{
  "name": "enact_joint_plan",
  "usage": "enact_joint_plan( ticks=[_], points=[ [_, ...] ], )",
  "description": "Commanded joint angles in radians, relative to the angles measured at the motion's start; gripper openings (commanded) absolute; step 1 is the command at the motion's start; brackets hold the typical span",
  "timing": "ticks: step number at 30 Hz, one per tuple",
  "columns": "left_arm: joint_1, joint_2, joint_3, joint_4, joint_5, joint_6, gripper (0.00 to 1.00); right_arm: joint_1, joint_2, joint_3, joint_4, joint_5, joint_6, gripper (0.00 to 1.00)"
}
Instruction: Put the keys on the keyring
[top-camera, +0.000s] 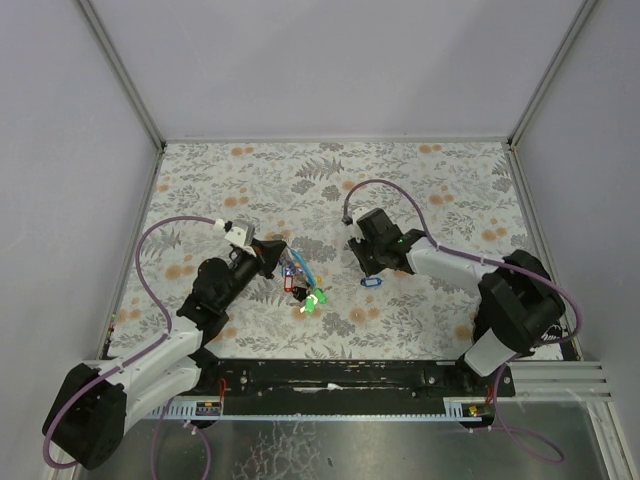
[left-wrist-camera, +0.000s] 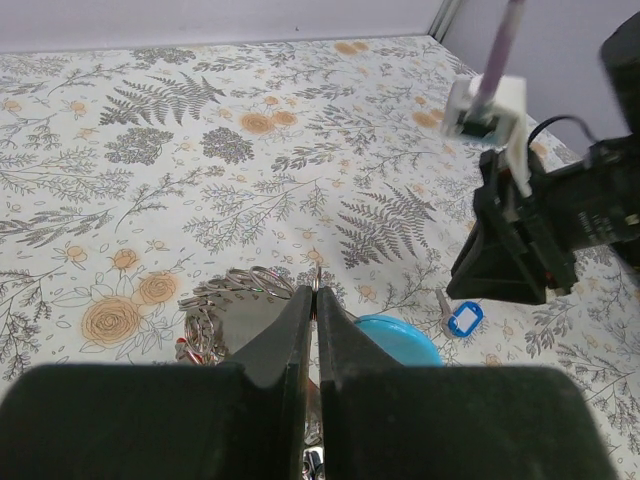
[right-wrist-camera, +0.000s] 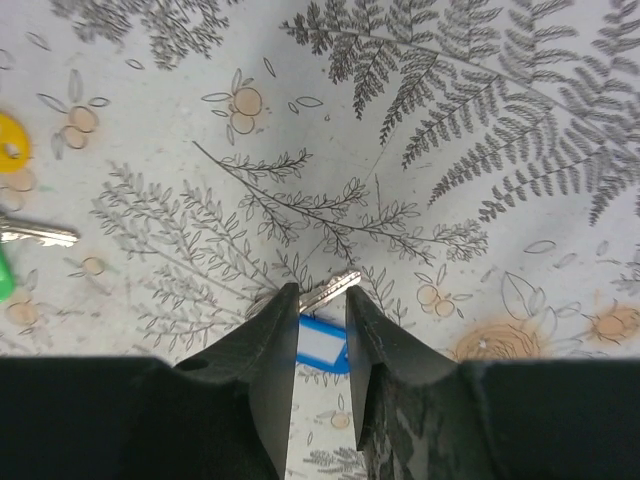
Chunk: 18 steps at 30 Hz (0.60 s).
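— On the flowered table (top-camera: 430, 190), where's the keyring (top-camera: 294, 270)?
— Mid-table, with a green-capped key (top-camera: 316, 301) just beside it and the left gripper (top-camera: 272, 258) at its edge.
— Clenched?
— Its wrist view says so: the tips are pinched on the ring's wire.
— And the right gripper (right-wrist-camera: 321, 291)?
— Jaws apart, straddling a blue-capped key (right-wrist-camera: 322, 352) lying flat. That wrist view shows a yellow cap (right-wrist-camera: 8, 150).
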Motion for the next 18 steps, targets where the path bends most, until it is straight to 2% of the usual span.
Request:
enact_joint_plan(
  ticks=[1, 10, 18],
  points=[
    [-0.004, -0.009, 0.008, 0.059, 0.011, -0.009, 0.00, 0.006, -0.092, 0.016, 0.008, -0.093, 0.006, 0.34],
    [-0.004, -0.005, 0.010, 0.064, 0.024, -0.011, 0.00, -0.041, -0.064, -0.073, 0.120, -0.232, 0.068, 0.32],
    [-0.003, 0.002, 0.011, 0.065, 0.036, -0.010, 0.00, -0.044, -0.027, -0.106, 0.170, -0.205, 0.094, 0.31]
  ],
)
